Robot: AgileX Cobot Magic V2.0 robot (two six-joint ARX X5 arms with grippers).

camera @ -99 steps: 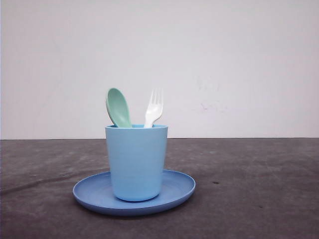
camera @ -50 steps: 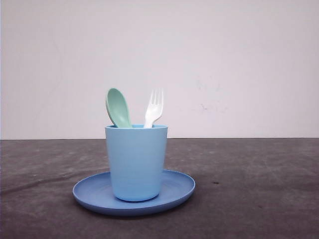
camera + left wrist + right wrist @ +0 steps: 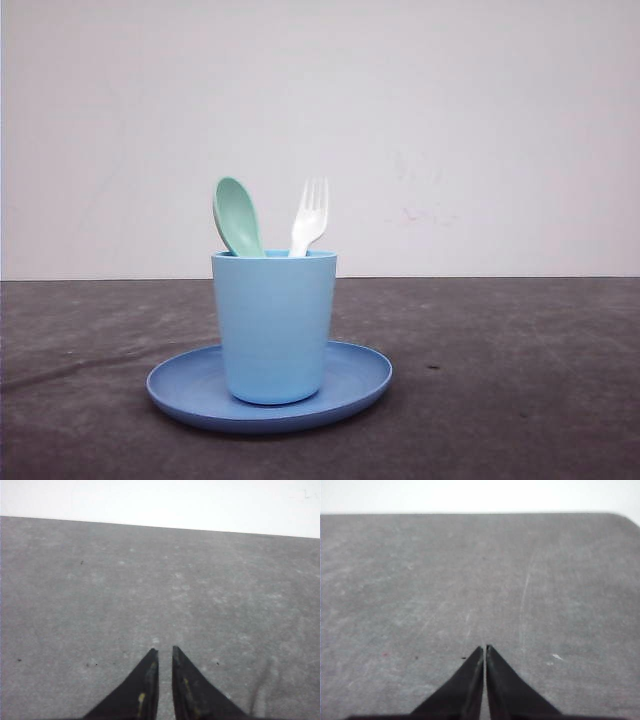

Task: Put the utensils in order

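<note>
A mint-green spoon (image 3: 238, 216) and a white fork (image 3: 309, 217) stand upright, heads up, in a light blue cup (image 3: 274, 325). The cup sits on a round blue plate (image 3: 355, 378) left of the table's middle. In the left wrist view my left gripper (image 3: 165, 651) hovers over bare grey table, its dark fingers (image 3: 142, 690) nearly together with a thin slit and nothing between them. In the right wrist view my right gripper (image 3: 485, 647) is shut on nothing, also over bare table.
The grey table top (image 3: 500, 380) stretches wide on both sides of the plate. A plain white wall (image 3: 450, 130) stands behind the far edge. The table's far right corner (image 3: 615, 517) is rounded.
</note>
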